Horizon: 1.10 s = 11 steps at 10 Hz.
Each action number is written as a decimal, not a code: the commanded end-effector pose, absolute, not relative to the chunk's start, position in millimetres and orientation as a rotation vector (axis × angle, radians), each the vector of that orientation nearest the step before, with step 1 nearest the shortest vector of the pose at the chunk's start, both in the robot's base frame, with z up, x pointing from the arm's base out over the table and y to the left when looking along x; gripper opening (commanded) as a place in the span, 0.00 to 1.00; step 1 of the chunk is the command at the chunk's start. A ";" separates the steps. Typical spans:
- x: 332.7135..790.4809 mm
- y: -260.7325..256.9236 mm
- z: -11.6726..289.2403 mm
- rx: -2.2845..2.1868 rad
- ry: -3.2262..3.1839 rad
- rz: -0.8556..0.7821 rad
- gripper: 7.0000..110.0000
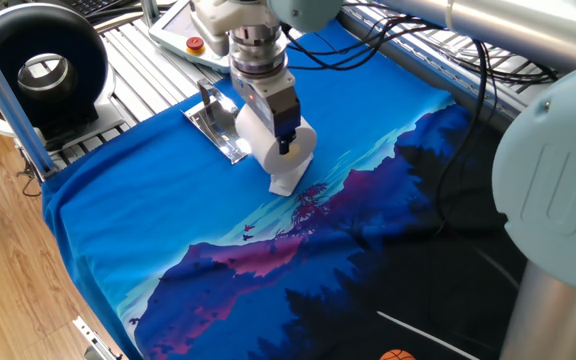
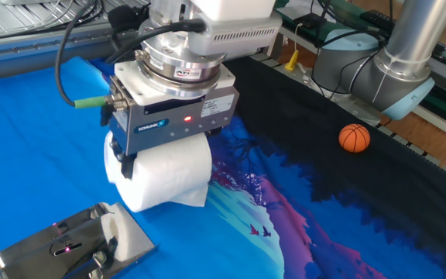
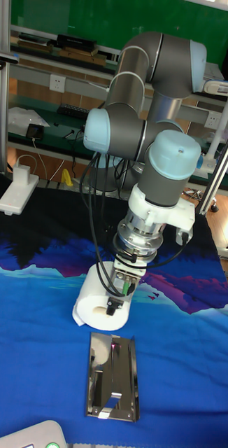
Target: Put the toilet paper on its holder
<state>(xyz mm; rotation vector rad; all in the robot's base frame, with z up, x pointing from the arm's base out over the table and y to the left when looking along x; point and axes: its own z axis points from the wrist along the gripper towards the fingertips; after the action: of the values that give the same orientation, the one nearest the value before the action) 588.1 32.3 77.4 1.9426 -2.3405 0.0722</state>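
The toilet paper [image 2: 173,174] is a fat white roll lying on its side, low over the blue cloth, and my gripper [image 2: 161,167] is shut on its two flat ends. One black finger [image 2: 126,165] presses on the near end. A loose sheet [image 1: 286,180] hangs from the roll down to the cloth. The holder [image 2: 60,248] is a shiny silver plate with a bent arm, lying flat just beside the roll and apart from it. In the tall fixed view the roll [image 3: 96,308] sits just behind the holder [image 3: 114,385], its hollow core partly covered by a finger.
A white pendant with a red button [image 1: 190,38] lies behind the holder. A black round device [image 1: 43,70] stands at the far left, past the cloth's edge. An orange ball [image 2: 355,138] rests on the dark part of the cloth. The arm's base [image 2: 370,74] stands behind it.
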 end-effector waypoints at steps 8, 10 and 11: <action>574.7 55.4 78.3 1.949 -2.359 -0.094 0.00; 584.0 59.5 77.9 1.938 -2.412 -0.064 0.00; 587.9 70.1 77.0 1.951 -2.437 -0.085 0.00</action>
<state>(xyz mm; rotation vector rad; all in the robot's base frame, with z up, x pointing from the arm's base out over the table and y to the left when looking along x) 580.1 54.0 76.6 1.9367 -2.3782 -0.0490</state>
